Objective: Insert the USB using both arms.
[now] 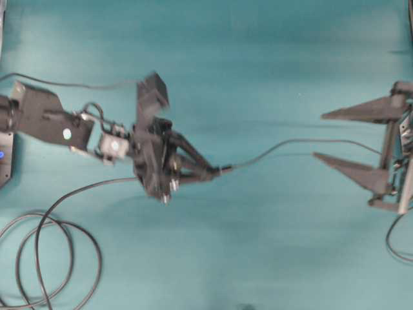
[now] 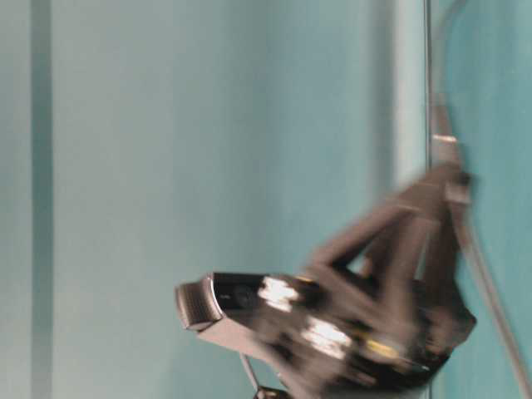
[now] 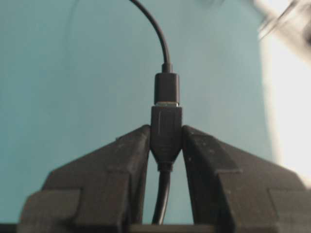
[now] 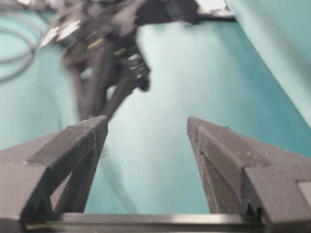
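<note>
We see the left gripper (image 3: 165,138) pinching the socket end (image 3: 165,132), the USB (image 3: 166,89) seated in it; the right gripper (image 1: 318,135), well apart, stands spread.

table-level view blurs the left arm (image 2: 366,324).

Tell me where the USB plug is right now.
In the left wrist view the USB plug sits at centre, seated in the socket end clamped by the left pincer. Overhead, it lies near the centre, far from the open right pincer.

Blk USB (image 3: 166,88), blk cables, teal table (image 1: 258,64).
</note>
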